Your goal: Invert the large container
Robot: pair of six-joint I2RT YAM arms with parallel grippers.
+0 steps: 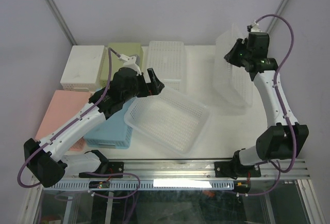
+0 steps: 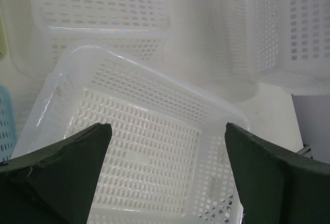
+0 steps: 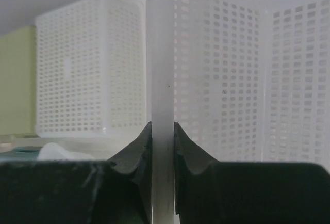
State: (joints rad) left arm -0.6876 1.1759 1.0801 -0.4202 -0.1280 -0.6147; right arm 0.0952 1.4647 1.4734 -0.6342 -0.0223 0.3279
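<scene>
Two fingertips are all that is gripping the tall translucent white perforated plastic container (image 1: 233,84), which is standing on edge at the upper right of the overhead view, neither right way up nor turned over. Your right gripper (image 3: 162,133) is pinching the container's narrow rim (image 3: 161,53) with its jaws almost together, the strip of plastic running straight up between them in the middle of the right wrist view. You are relying on a small bite on thin, flexible plastic, so as you are swinging the container over, the rim is likely to be twisting or sliding out of the pinch. Its weight would then be dropping it back onto its base instead of its mouth. Its lower edge is resting on the white table (image 1: 203,61), and it may be skidding there rather than pivoting. You are also working near the white lattice basket (image 1: 166,61) at upper centre, which a wide arc could be clipping. Your left gripper (image 1: 154,82) is hanging fully open and holding nothing above the shallow clear perforated basket (image 1: 170,118) at centre. That basket appears to be leaning on the pale blue basket (image 1: 111,131), so a stray nudge could be tipping it off.
</scene>
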